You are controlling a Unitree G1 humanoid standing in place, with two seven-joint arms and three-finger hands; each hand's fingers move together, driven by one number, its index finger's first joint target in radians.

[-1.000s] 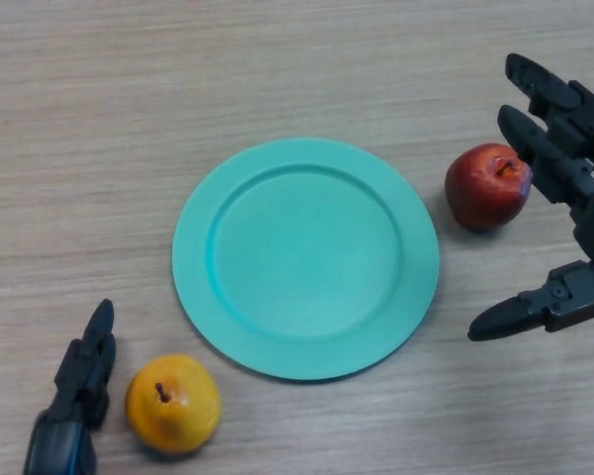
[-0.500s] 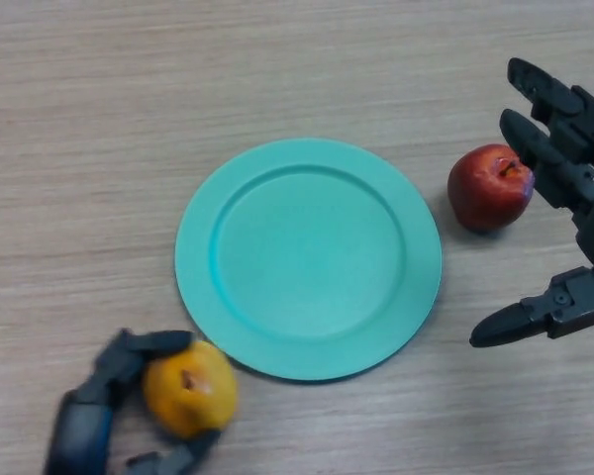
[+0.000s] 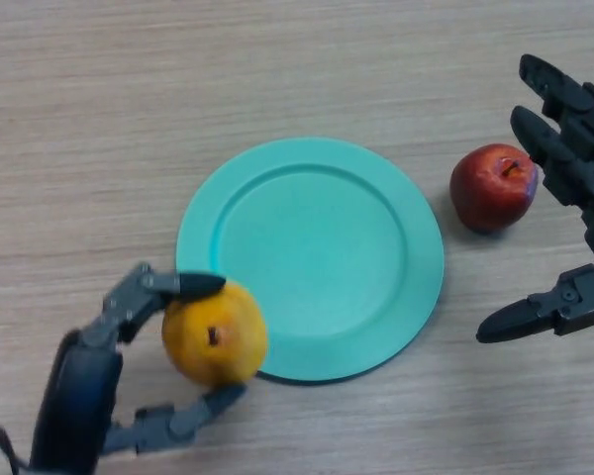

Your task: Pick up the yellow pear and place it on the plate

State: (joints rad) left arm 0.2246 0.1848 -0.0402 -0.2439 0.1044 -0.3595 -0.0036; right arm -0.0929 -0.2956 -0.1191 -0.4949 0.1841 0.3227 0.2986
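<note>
The yellow pear [image 3: 216, 333] is held in my left hand [image 3: 84, 391] at the lower left, with fingers curled over its top and the thumb under it. It hangs over the near left rim of the teal plate [image 3: 310, 257], which lies in the middle of the table with nothing on it. My right hand [image 3: 579, 188] is at the right edge, fingers straight and spread, holding nothing.
A red apple [image 3: 491, 187] rests on the wooden table [image 3: 129, 119] to the right of the plate, just left of my right hand's fingers.
My left hand closed round the pear, lifted it and carried it up and to the right, over the plate's rim. The right hand has barely moved.
</note>
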